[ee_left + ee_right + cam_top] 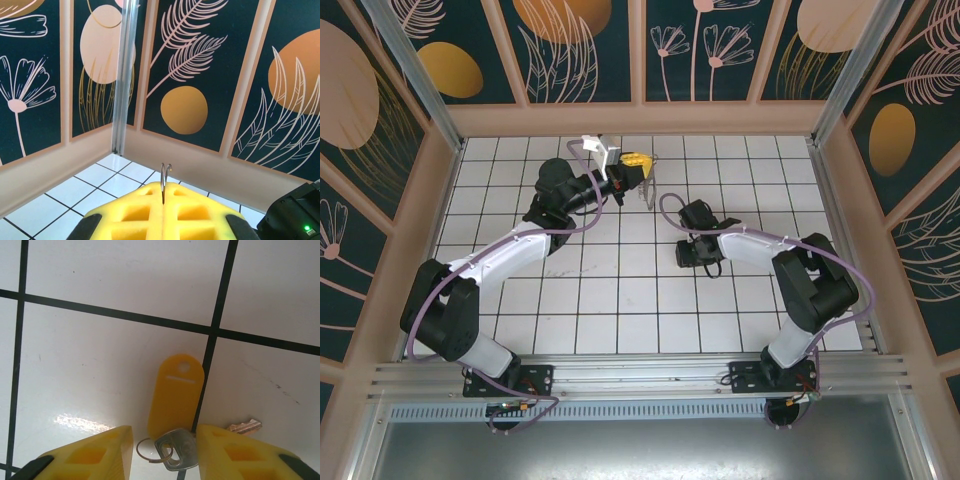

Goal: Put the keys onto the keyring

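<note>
Left tool [163, 196] is clamped shut on the keyring [165, 174], whose thin wire loop pokes out past its closed fingertips, held up off the bench [620, 290]. Right tool [164, 434] points down at the tiles, jaws apart. The key [175, 452] lies flat between its fingers, yellow tag [176, 390] just ahead of them, and doesn't look gripped. Judgement: ring in hand, key not picked, threading not started. Top view gives the spacing: tools well apart. Left wrist view confirms the pinch on the ring. Right wrist view resolves key, tag and open jaws.
</note>
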Tool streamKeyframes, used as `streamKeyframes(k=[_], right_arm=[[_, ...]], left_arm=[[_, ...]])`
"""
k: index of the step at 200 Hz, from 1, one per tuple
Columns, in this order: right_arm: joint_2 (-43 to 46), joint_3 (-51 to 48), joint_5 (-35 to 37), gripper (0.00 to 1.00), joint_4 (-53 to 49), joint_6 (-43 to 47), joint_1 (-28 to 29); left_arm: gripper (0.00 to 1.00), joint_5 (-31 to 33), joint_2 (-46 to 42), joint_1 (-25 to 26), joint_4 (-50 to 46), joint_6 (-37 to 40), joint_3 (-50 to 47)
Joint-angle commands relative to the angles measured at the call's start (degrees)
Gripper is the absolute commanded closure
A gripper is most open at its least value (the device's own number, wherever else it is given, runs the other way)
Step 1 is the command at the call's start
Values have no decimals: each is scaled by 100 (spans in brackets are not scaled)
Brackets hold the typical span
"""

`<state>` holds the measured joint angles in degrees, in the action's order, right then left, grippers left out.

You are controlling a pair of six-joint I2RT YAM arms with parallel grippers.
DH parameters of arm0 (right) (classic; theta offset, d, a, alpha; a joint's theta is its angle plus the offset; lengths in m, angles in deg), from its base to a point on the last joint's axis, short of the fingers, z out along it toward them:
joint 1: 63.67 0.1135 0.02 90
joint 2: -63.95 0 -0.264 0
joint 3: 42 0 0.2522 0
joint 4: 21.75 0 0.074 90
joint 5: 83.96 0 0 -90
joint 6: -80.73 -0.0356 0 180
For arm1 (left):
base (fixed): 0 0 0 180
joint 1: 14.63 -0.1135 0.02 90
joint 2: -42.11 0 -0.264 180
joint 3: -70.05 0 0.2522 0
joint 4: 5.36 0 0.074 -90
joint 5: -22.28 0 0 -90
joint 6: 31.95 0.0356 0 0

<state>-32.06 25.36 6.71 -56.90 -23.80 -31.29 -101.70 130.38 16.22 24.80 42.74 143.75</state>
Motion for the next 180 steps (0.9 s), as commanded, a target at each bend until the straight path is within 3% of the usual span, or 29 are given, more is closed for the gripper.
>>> streamKeyframes(k=[1, 31, 108, 148, 180], right_arm=[[260, 179, 114, 62, -337, -470, 57], [422, 248, -151, 63, -424, -1337, 77], [219, 477, 202, 67, -796, -1475, 211], [255, 290, 43, 68, -371, -878, 246], [326, 193, 52, 62, -314, -146, 243]], left_arm=[[100, -82, -151, -35, 367, -37, 79], [100, -90, -161, -44, 387, -40, 71], [100, -111, -178, -77, 442, -60, -8], [100, -149, -178, -89, 442, -71, -9], [100, -194, -187, -106, 407, -64, 9]])
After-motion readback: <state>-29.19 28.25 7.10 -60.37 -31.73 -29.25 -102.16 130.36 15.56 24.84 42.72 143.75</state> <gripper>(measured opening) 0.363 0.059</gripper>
